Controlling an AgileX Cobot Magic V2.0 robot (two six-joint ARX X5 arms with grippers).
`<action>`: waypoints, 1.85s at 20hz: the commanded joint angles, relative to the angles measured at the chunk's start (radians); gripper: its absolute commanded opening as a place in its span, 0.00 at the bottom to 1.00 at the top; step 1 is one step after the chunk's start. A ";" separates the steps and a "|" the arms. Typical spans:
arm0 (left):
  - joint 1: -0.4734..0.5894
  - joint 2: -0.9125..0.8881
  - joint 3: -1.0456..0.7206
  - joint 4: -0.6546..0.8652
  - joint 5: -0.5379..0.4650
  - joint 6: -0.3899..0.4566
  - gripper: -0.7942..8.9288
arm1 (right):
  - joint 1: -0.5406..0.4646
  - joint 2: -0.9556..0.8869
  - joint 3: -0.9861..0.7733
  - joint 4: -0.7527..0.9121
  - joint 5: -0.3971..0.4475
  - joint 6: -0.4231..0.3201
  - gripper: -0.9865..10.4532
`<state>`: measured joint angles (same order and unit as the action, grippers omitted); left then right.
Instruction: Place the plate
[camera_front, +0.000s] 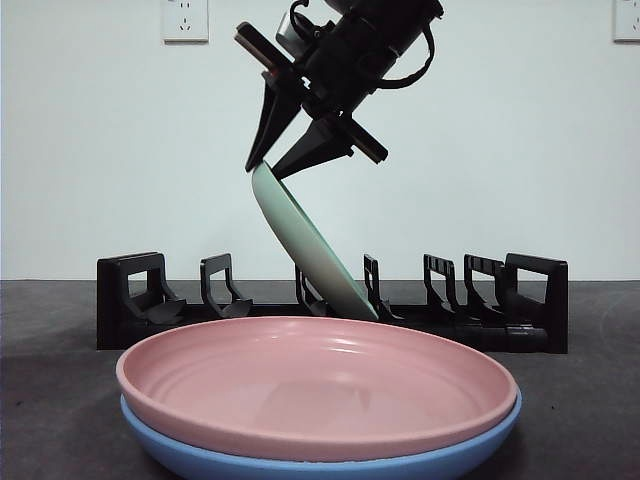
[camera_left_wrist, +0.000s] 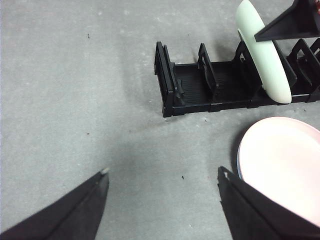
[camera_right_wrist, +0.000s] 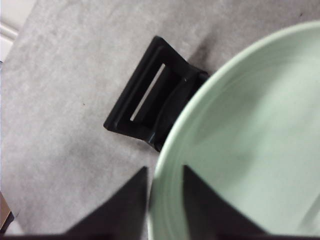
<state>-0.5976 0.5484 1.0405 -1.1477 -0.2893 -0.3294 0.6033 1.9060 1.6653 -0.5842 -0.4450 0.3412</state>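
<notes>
We see the right gripper (camera_front: 272, 165) pinching the green plate's (camera_front: 310, 250) rim, tilted into the black rack (camera_front: 140, 300); next, we judge, keep hold and lift it out, while the left gripper (camera_left_wrist: 162, 187) waits open-jawed and empty.

The green plate (camera_front: 305, 240) is looking smooth and softly glossy, like glazed ceramic or melamine; the pink plate (camera_front: 320, 385) and blue plate (camera_front: 330, 460) are showing the same sheen; the rack (camera_front: 130, 300) is looking like black matt plastic; the counter (camera_left_wrist: 75, 100) is appearing grey, matt and faintly mottled.
</notes>
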 joint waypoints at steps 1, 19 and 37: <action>-0.004 0.005 0.016 0.010 -0.006 -0.004 0.44 | 0.010 0.023 0.026 0.005 -0.004 -0.008 0.10; -0.004 0.005 0.016 0.011 -0.006 -0.004 0.44 | 0.020 -0.248 0.079 -0.269 -0.078 -0.146 0.10; -0.004 0.005 0.016 0.018 -0.006 -0.031 0.44 | 0.590 -0.843 -0.620 -0.071 0.584 -0.323 0.10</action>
<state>-0.5976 0.5484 1.0405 -1.1412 -0.2897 -0.3561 1.1755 1.0527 1.0367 -0.6685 0.1284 0.0498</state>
